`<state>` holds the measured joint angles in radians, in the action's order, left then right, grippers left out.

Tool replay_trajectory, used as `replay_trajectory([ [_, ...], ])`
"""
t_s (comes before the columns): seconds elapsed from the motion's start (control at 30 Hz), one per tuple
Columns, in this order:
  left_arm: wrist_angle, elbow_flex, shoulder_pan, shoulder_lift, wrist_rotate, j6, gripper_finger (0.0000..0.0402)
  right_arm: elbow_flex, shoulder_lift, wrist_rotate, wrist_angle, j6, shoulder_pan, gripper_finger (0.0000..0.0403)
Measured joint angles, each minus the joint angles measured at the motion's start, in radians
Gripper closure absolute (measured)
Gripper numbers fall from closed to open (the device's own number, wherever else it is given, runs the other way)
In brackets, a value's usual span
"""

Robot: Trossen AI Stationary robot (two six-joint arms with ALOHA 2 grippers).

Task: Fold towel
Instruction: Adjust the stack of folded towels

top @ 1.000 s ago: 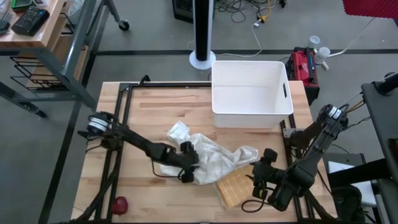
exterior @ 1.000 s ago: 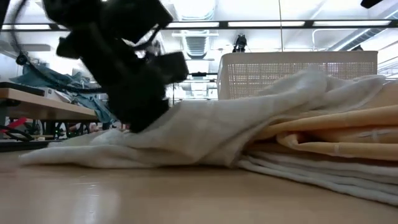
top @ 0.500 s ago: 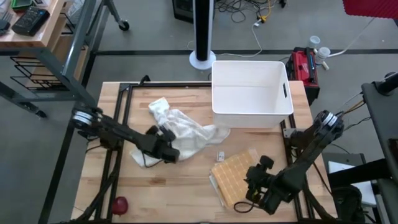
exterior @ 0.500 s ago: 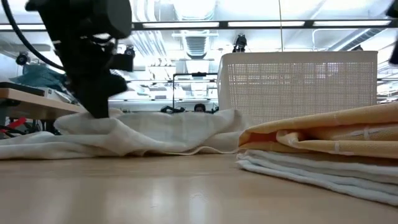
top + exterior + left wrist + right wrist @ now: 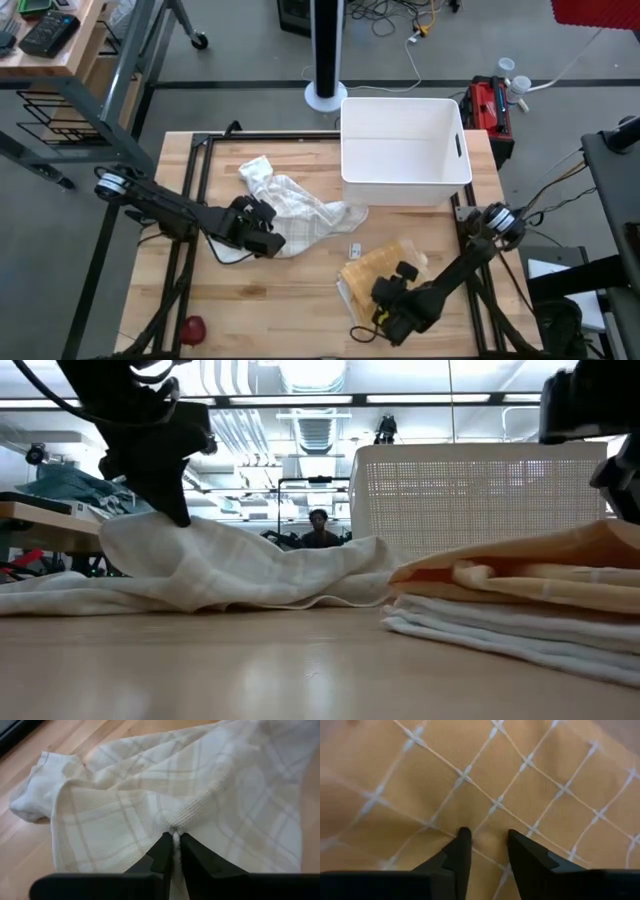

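So the white towel [image 5: 300, 210] has been dragged clear of the yellow towel [image 5: 375, 275] — a second ago it was bunched over it mid-table, now it lies spread toward the left, one end near the white bin [image 5: 405, 150], the two cloths apart. Left gripper [image 5: 262, 237] sits at the near-left edge of the white towel, fingers pressed together on a small pinch of fabric (wrist view shows the fold caught right between the tips [image 5: 173, 842]). It went from spread to clamped within the last second, so this looks like a fresh grasp.

Right gripper [image 5: 392, 300] has moved inward onto the yellow towel, which is a folded stack at front right of the table [image 5: 250, 310]; its fingers [image 5: 462, 847] are partly apart, pushing into the cloth, nothing clearly pinched yet.

Judgement: separating is done, white towel is now free to be laid flat and folded; it's still crumpled, so folding proper hasn't begun.
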<state>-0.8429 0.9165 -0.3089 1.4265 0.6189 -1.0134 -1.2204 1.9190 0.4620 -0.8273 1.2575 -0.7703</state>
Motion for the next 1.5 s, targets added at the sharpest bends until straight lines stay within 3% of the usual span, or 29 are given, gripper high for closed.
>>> replay_trajectory([
  [0.23,-0.029,-0.001,-0.025,0.001,-0.001,-0.019,0.0388,0.06,0.003,-0.037,-0.057,0.043,-0.009,0.033],
  [0.53,-0.053,-0.006,-0.037,0.003,-0.001,-0.052,0.0395,0.246,-0.172,-0.117,-0.183,0.18,-0.075,0.0384],
  [0.67,-0.051,-0.007,-0.039,0.007,0.006,-0.061,0.039,0.331,-0.276,-0.08,-0.183,0.266,-0.1,0.0395],
  [0.77,-0.041,-0.008,-0.046,0.007,-0.009,-0.052,0.0392,0.344,-0.381,0.013,-0.178,0.309,-0.127,0.0394],
  [0.93,-0.035,0.007,-0.076,0.006,-0.043,-0.023,0.0399,0.315,-0.561,0.256,-0.176,0.333,-0.165,0.0373],
  [1.0,-0.039,0.028,-0.09,0.005,-0.044,-0.016,0.0397,0.299,-0.618,0.302,-0.176,0.29,-0.159,0.0359],
  [1.2,-0.061,0.127,-0.112,-0.023,-0.045,0.025,0.0377,0.277,-0.653,0.348,-0.149,0.16,-0.007,0.0301],
  [1.37,-0.066,0.179,-0.112,-0.052,-0.035,0.123,0.0362,0.276,-0.624,0.345,-0.027,0.031,0.18,0.025],
  [1.5,-0.075,0.194,-0.112,-0.059,-0.031,0.169,0.0356,0.276,-0.605,0.274,0.094,-0.144,0.323,0.0221],
])
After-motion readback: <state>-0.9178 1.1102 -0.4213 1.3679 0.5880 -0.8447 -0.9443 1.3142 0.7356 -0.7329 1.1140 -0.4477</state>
